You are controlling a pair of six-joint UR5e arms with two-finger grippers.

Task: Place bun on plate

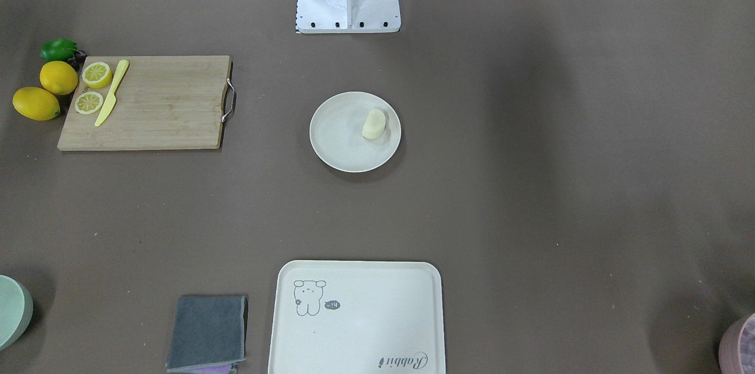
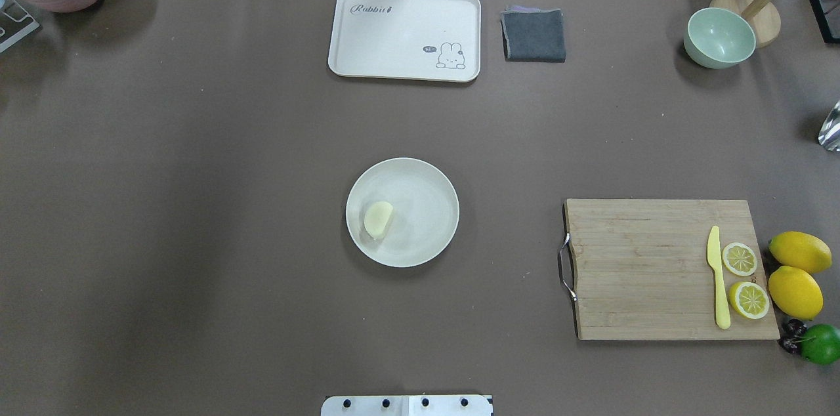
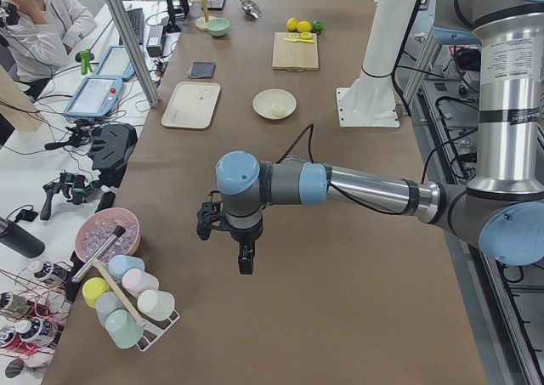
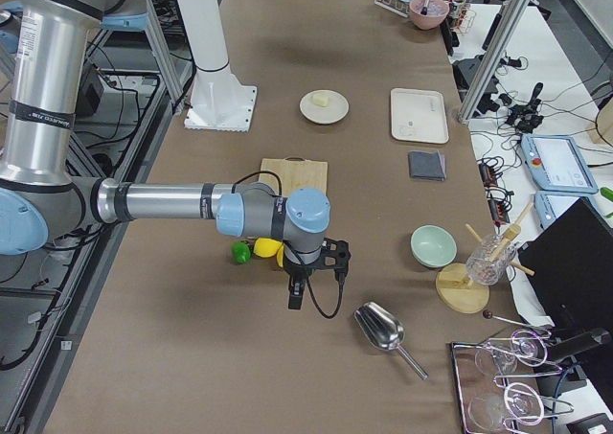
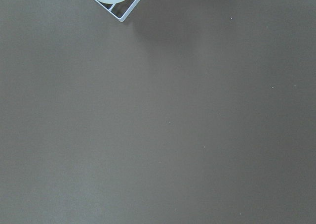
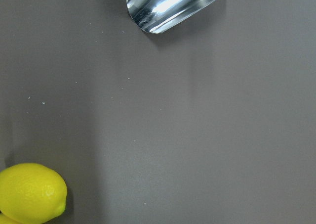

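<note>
The pale cream bun lies on the round off-white plate at the table's middle, toward the plate's edge on the robot's left side. Both arms are far from it, and no gripper touches it. The left gripper hangs over bare table near the left end, seen only in the exterior left view. The right gripper hangs near the right end, seen only in the exterior right view. I cannot tell whether either is open or shut.
A wooden cutting board carries lemon slices and a yellow knife; whole lemons lie beside it. A rabbit tray, grey cloth and green bowl stand at the far edge. A metal scoop and cup rack sit at the ends.
</note>
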